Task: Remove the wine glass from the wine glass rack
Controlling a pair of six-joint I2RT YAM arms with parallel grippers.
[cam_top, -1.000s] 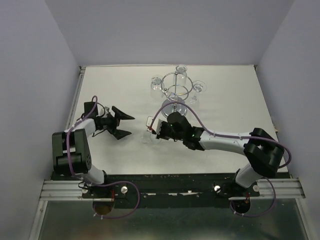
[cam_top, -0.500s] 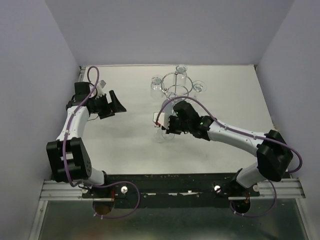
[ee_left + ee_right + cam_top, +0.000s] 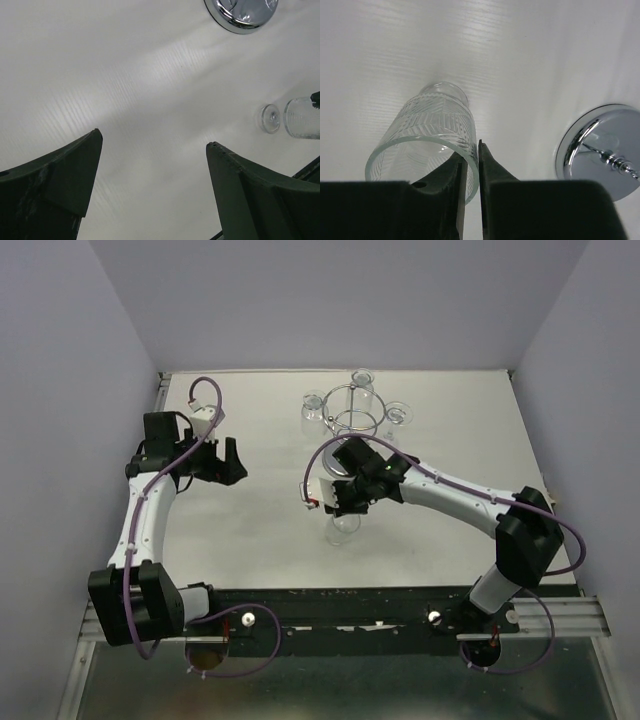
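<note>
A white, matte table (image 3: 250, 520) is seen, closed in by pale walls on its far, left and right sides. The wine glass rack (image 3: 352, 420) is planted on it by its round mirrored base (image 3: 600, 150), toward the far edge and a little right of the middle. A clear wine glass (image 3: 342, 527) with a cut pattern is found on the near side of the rack, just beside its base, but whether its foot rests on the surface cannot be told.

Left claw (image 3: 152, 137) stands spread wide, right claw (image 3: 472, 150) pinched nearly together.
</note>
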